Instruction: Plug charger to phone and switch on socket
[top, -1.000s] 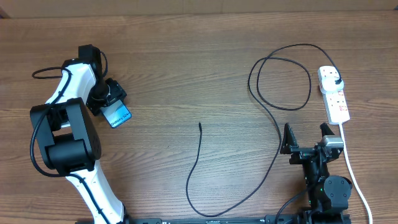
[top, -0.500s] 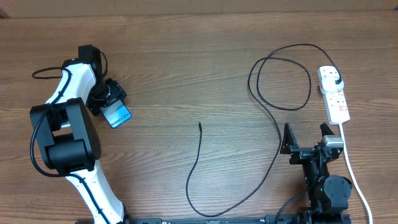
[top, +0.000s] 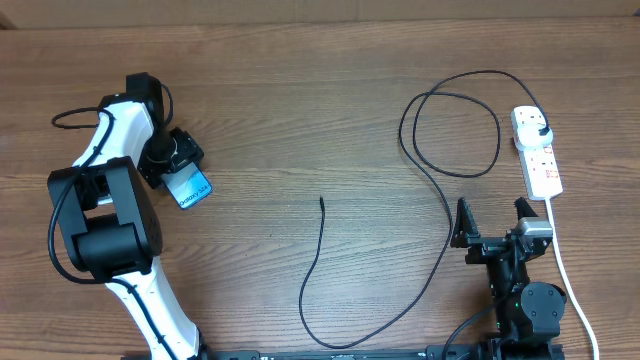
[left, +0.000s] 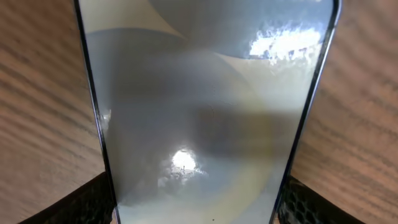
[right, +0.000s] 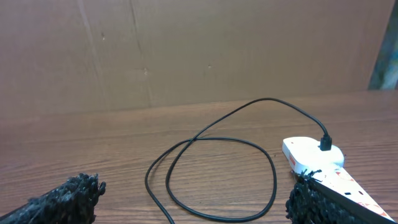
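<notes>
Phone (left: 205, 124) pinched in left tool (left: 196, 208); right tool (top: 493, 218) spread, charger (right: 267, 99) just beside it.

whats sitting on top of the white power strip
The white plug of the charger sits in the end outlet of the socket. Nothing else rests on it. The plug covers that outlet, so its prongs are hidden.

The phone (top: 190, 187) lies far left on the bench (top: 300, 100); the charger (top: 446, 220) loops from centre to the socket (top: 540, 160) at the right edge, plugged into its far end.
</notes>
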